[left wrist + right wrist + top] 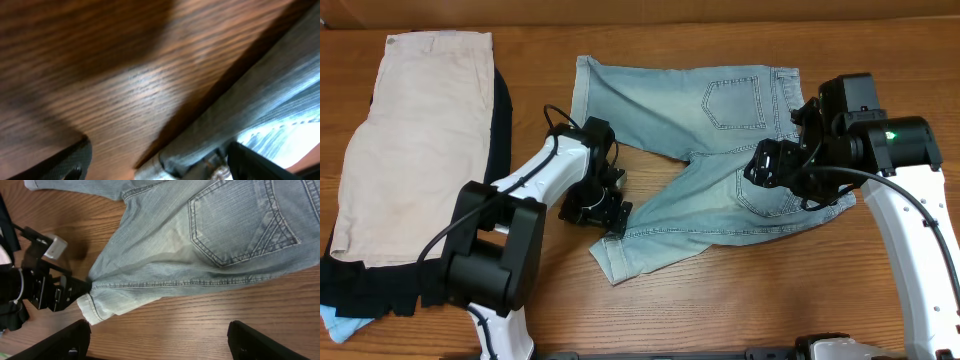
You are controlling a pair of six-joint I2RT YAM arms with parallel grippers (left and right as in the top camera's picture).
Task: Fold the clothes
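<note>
- Two arms work at a brown wood-grain bench (740, 310). One pair of light-blue denim shorts (720, 150) lies flat mid-bench, back side up, waistband twd the right, legs pointing left.
- Upper leg runs along the far side. Lower leg angles twd the near-left and ends in a stitched hem (610, 262).
- Stitched back pocket (735, 100) shows clearly on the far half. The 2nd pocket is mostly hidden under the right arm.
- Left hand (605, 212) sits low at the left edge of the lower leg, just above the hem.
- Left wrist view: fingers spread wide, denim edge lying betw them, bench grain v. close below. Cloth is not pinched.
- Right hand (775, 165) is over the waistband end, near the hidden pocket.
- Right wrist view: fingers spread, nothing betw them, hand held above the cloth w/o touching. The same view shows the left hand at the leg edge.
- Pile at the bench's left end: beige cotton shorts (410, 130) lie on top of a dark navy garment (502, 120).
- A pale-blue cloth corner (335, 322) peeks out at the near-left of the pile.
- Pile is well apart from the denim shorts, w/ bare wood betw them.
</note>
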